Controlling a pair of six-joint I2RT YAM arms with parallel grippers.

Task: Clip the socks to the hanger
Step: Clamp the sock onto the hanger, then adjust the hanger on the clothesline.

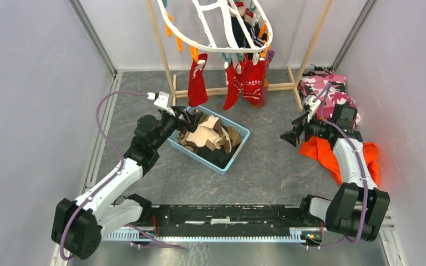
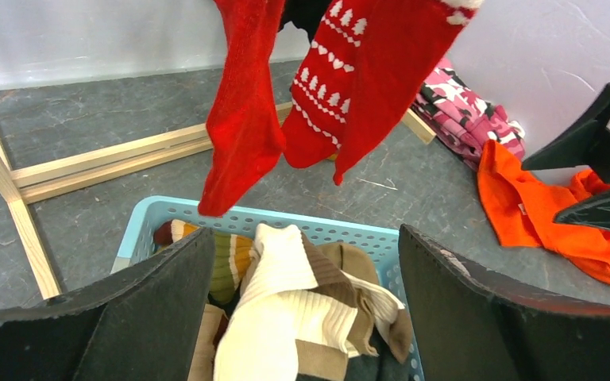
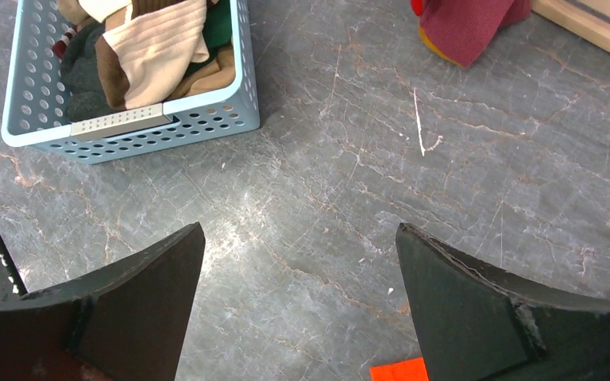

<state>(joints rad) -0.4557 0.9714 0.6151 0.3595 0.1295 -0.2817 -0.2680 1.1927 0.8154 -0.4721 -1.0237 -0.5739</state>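
The white oval hanger (image 1: pixel 199 45) hangs at the top with teal and orange clips. Red socks (image 1: pixel 197 83) and patterned red socks (image 1: pixel 253 80) hang clipped from it; they also show in the left wrist view (image 2: pixel 242 119). A blue basket (image 1: pixel 238 152) holds a pile of beige, brown and dark socks (image 1: pixel 211 136). My left gripper (image 1: pixel 187 115) is open at the basket's far left corner, above the cream and brown socks (image 2: pixel 294 317). My right gripper (image 1: pixel 291 136) is open and empty above bare floor, right of the basket (image 3: pixel 131 123).
A light wooden pole rack (image 1: pixel 280 86) stands behind the basket. A pink camouflage garment (image 1: pixel 327 88) and a bright orange cloth (image 1: pixel 324 152) lie at the right, under the right arm. Grey walls close in both sides.
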